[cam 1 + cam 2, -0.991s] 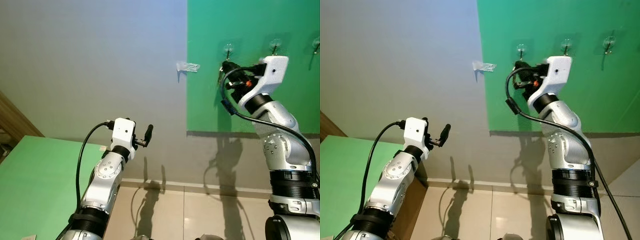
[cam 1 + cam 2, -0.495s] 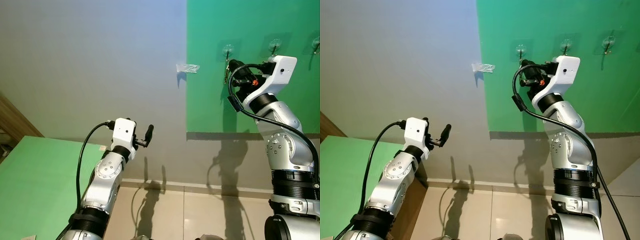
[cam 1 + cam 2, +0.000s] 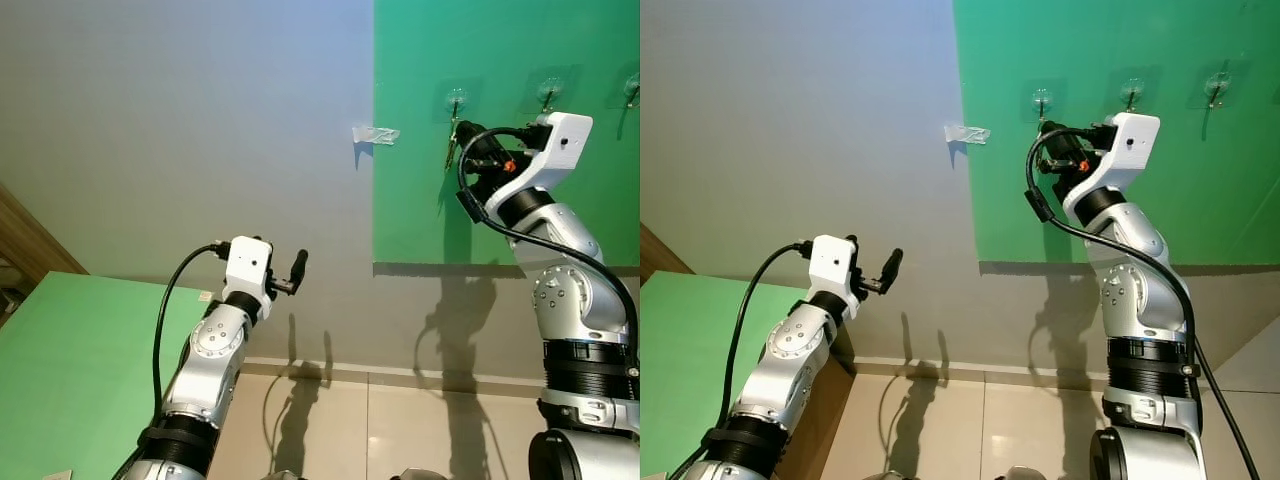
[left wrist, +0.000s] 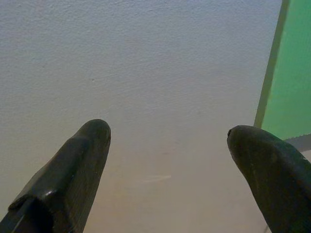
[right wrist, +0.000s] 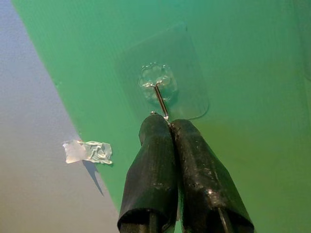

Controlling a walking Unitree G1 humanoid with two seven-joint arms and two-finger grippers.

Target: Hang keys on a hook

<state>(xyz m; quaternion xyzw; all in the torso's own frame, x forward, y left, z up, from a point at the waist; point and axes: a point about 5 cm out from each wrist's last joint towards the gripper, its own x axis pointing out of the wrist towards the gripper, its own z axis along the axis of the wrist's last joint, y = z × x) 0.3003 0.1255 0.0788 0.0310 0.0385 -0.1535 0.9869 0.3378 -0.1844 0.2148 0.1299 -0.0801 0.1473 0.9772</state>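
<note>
**Closing on the leftmost hook**

Having edged rightward over the last second, now nearly settling: right gripper [image 5: 167,127] pressing its two black fingers [image 5: 150,165] tight together, tips touching the wire of the hook [image 5: 161,99] just ahead of them. Pinching something thin, judging by a sliver of metal between the tips; keys [image 3: 451,152] dangling just below the fingers, beside the hook [image 3: 456,100]. Holding so high probably to slip the ring over the upturned wire. Passing a scrap of tape [image 5: 87,151] off to the side of the fingers, on the grey wall. Left gripper [image 4: 170,160] idling low, fingers spread wide, facing bare wall.
</note>
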